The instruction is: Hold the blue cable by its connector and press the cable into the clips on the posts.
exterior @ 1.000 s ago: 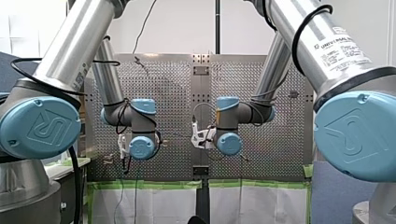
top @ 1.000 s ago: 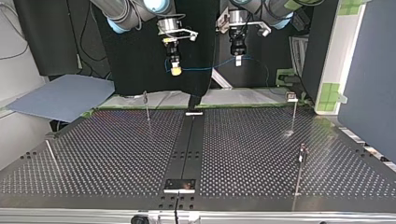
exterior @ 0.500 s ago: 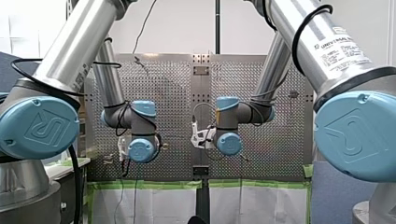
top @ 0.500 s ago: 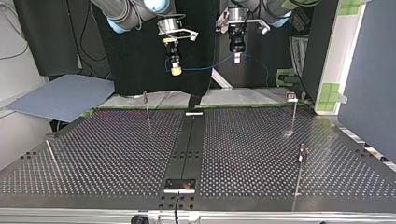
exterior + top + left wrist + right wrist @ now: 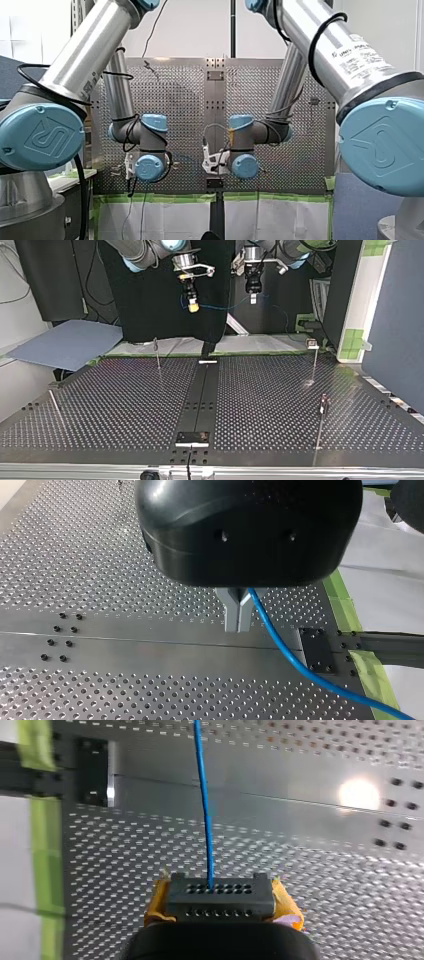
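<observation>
Both arms hang high over the near edge of the tabletop [image 5: 125,405], well apart from every post.

- Right jaws: shut on the black connector [image 5: 220,898], yellow pads [image 5: 286,904] pinching its two ends. The blue cable [image 5: 203,810] leaves the middle of the connector's face and runs straight ahead, away from the jaws.
- Left jaws: metal fingers [image 5: 230,614] drawn together, no gap visible between them. The cable emerges at their side and trails off past the tabletop's edge. Looks like a pinch on the cable, with contact hidden behind the finger.
- In the top view, the cable spans the gap between the two arms in a shallow sag.

Likely step: carrying the span down to the first post [image 5: 314,365] and its clip [image 5: 312,344].

To do it well:
- Hold the span lightly taut, so a straight length meets the clip.
- Don't pull hard enough to drag the connector out of the pads.
- Bring the cable in above the clip's mouth with one arm on each side of the post.
- Press straight down. A sideways push would likely bend the thin post.
</observation>
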You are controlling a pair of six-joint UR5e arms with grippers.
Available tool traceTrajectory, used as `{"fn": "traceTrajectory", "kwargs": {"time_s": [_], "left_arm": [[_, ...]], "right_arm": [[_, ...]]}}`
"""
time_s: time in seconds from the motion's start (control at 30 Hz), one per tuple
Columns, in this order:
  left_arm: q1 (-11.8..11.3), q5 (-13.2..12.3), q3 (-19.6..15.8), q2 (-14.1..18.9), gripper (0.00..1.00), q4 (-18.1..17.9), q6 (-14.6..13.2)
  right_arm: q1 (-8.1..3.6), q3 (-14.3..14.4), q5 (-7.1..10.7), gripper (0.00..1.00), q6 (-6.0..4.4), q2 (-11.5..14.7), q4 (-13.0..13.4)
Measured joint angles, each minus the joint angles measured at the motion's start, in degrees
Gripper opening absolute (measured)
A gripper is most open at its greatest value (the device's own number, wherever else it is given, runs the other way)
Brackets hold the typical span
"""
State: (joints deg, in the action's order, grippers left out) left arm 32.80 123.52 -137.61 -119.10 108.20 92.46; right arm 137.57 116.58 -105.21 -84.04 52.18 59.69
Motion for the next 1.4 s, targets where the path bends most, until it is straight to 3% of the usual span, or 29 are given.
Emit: {"fn": "traceTrajectory", "kwargs": {"time_s": [0.27,1.07,1.23,1.4], "left_arm": [[0.0,0.0,0.0,0.0,0.0,0.0,0.0],[-0.2,0.2,-0.3,-0.2,0.0,-0.3,-0.3],[-0.7,0.7,0.3,0.8,0.0,-1.3,-2.0],[-1.0,0.1,2.2,2.8,0.0,0.1,-1.2]], "right_arm": [[0.02,0.0,0.0,0.0,0.0,-3.1,0.0],[0.1,0.0,-0.07,0.0,-0.06,-3.5,-0.1],[1.72,-1.7,-1.7,0.0,-1.7,-4.4,-1.7],[2.88,-3.9,-3.92,0.0,-3.94,-3.0,-3.9]]}}
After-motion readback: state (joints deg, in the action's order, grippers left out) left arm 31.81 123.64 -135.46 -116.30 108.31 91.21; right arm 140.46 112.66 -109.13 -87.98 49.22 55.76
